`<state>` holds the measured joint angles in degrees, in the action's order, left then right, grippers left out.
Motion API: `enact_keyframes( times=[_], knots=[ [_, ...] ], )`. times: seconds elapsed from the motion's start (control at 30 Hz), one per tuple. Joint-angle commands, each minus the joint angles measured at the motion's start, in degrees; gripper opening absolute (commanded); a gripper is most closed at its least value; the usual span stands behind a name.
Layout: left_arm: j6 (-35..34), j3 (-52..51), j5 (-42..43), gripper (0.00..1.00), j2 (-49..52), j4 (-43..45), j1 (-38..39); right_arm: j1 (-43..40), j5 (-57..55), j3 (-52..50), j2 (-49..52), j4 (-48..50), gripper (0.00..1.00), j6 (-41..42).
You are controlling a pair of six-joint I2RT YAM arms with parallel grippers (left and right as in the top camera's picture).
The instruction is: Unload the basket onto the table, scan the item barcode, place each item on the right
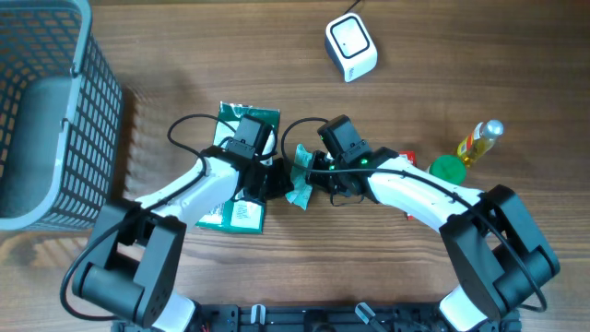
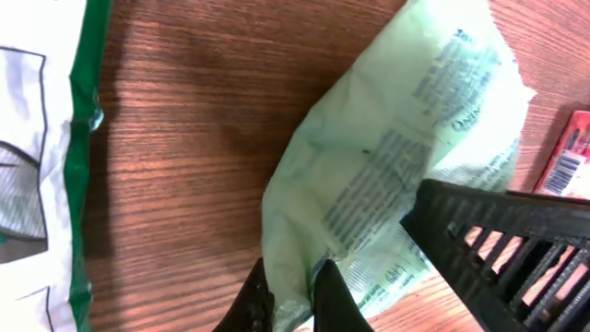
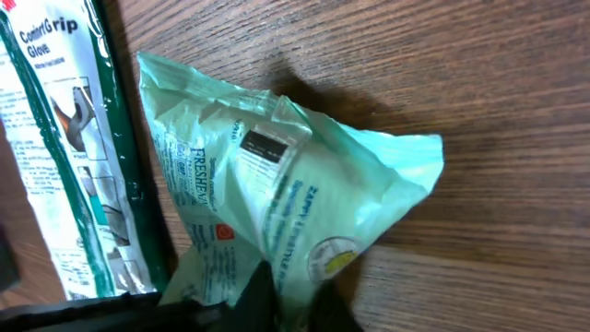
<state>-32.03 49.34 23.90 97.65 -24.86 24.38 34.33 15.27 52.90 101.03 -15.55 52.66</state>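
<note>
The item, a crumpled pale green packet [image 1: 300, 181] with printed text, is held just above the wooden table between both arms. My left gripper [image 1: 278, 180] is shut on its left edge; in the left wrist view the black fingers [image 2: 334, 297] pinch the packet [image 2: 396, 157] at its lower corner. My right gripper [image 1: 320, 180] is shut on the other side, its fingers [image 3: 263, 300] clamping the packet [image 3: 277, 175] from below. A small dark label [image 3: 263, 146] shows on the packet's upper face. The white scanner [image 1: 350, 46] stands at the back, apart from both grippers.
A grey wire basket [image 1: 46, 111] fills the left side. A green-and-white glove pack [image 1: 241, 212] lies under the left arm. A yellow bottle [image 1: 479, 141], a green cap [image 1: 447, 169] and a red pack [image 1: 407, 157] lie to the right.
</note>
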Motion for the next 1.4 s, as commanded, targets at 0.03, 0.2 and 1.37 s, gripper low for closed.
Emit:
enact_keyframes(
  times=[0.03,0.2,1.37],
  knots=[
    [0.22,-1.44,-4.74,0.04,3.45,0.26,0.48,-0.13,-0.59,-0.85,0.76,-0.98,0.04,-0.37],
    [0.22,-1.44,-6.01,0.04,3.45,0.24,0.42,-0.28,-3.26,-0.85,0.76,-1.97,0.04,-3.39],
    [0.17,-1.46,-7.52,0.04,3.52,0.28,0.44,-0.61,-6.14,-0.85,0.76,-4.55,0.37,-5.92]
  ],
)
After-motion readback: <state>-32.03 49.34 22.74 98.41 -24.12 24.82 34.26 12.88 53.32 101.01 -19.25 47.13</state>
